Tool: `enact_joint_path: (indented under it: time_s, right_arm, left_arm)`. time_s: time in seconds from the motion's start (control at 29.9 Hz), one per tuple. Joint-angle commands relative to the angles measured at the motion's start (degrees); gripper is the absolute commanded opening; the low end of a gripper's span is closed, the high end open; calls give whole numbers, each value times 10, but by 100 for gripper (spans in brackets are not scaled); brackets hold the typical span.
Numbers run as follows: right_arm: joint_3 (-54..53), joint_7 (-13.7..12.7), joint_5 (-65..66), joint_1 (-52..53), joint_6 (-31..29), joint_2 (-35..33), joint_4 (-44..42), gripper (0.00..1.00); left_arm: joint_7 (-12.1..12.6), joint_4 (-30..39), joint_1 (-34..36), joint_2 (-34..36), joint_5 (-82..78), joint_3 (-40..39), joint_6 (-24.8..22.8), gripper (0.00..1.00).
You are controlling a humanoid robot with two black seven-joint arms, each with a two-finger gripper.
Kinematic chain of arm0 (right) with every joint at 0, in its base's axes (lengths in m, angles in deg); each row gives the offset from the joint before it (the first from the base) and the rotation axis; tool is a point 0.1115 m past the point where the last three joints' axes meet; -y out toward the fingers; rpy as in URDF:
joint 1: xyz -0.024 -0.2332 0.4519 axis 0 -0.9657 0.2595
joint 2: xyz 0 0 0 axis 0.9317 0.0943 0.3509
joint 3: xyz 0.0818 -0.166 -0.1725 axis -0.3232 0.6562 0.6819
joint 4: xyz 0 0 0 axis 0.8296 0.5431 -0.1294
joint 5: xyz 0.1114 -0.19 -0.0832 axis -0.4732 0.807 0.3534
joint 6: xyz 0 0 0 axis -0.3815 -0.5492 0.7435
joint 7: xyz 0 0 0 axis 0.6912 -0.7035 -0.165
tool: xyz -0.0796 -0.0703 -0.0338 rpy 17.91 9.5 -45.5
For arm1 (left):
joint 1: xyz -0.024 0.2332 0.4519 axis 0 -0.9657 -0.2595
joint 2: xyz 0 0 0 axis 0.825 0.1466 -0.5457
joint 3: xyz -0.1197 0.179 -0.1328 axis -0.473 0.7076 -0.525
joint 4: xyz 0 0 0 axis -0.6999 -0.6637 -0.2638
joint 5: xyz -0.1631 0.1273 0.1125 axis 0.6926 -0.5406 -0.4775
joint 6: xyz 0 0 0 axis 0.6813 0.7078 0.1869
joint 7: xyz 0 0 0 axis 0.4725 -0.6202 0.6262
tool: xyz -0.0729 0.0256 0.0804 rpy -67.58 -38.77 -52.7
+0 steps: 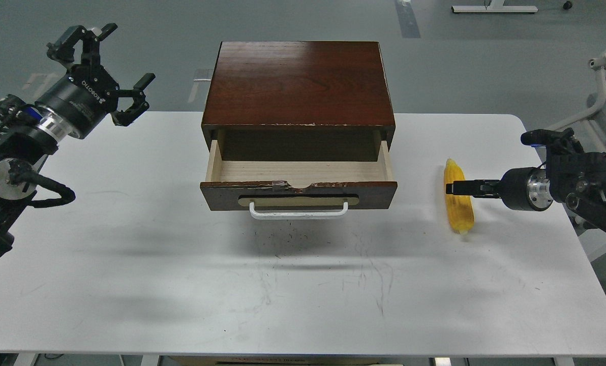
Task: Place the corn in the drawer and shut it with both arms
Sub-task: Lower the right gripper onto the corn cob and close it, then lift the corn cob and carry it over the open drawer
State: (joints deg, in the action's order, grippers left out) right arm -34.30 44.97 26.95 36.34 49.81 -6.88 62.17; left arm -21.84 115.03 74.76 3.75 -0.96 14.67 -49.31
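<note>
The yellow corn [460, 213] lies on the white table [130, 264], right of the cabinet, its pointed end away from me. The drawer [298, 173] is pulled open, its pale wood inside bare; its dark front carries a white bar handle [298, 211]. My right gripper [458, 188] reaches in from the right and points steeply down over the middle of the corn. It is seen edge-on, so its fingers cannot be told apart. My left gripper [129, 53] is open and empty, raised above the table's far left corner, well left of the cabinet.
The dark brown cabinet [298, 81] stands at the table's far middle, its top bare. A white frame [600, 66] stands off the table's right side. The table's near half shows only scuff marks.
</note>
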Motion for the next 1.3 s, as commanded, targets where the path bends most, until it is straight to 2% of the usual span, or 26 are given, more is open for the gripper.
enact_joint_path:
  time_s: [0.0,0.13,0.3,0.47,0.53,0.63,0.67,0.74,1.04,1.27]
  right_arm:
    - [12,0,0,-2,0,5,-4,95]
    - [13,0,0,-5,1,13,-13,90]
    - [14,0,-1,-7,1,22,-14,79]
    - [20,-1,-1,-15,-1,28,-19,45]
    - [27,-1,-1,-13,0,28,-19,38]
    - [29,-1,-1,-13,-3,23,-16,23]
    - [29,-1,-2,-12,-3,21,-15,15]
    - [28,-1,-4,-3,-3,12,-9,8]
    - [28,0,-7,169,-3,-43,89,8]
    - [59,1,1,291,-3,-29,162,7]
  left_arm:
    - [0,0,0,-2,0,0,0,99]
    - [1,0,0,-2,0,1,0,99]
    - [0,0,0,-3,0,1,0,99]
    - [0,0,0,-3,0,2,0,99]
    - [0,0,0,-2,0,2,0,99]
    - [1,0,0,-2,0,2,0,99]
    - [1,0,0,-1,0,2,0,99]
    - [1,0,0,0,0,1,0,99]
    - [1,1,3,0,0,0,0,99]
    - [1,1,9,1,-1,0,0,99]
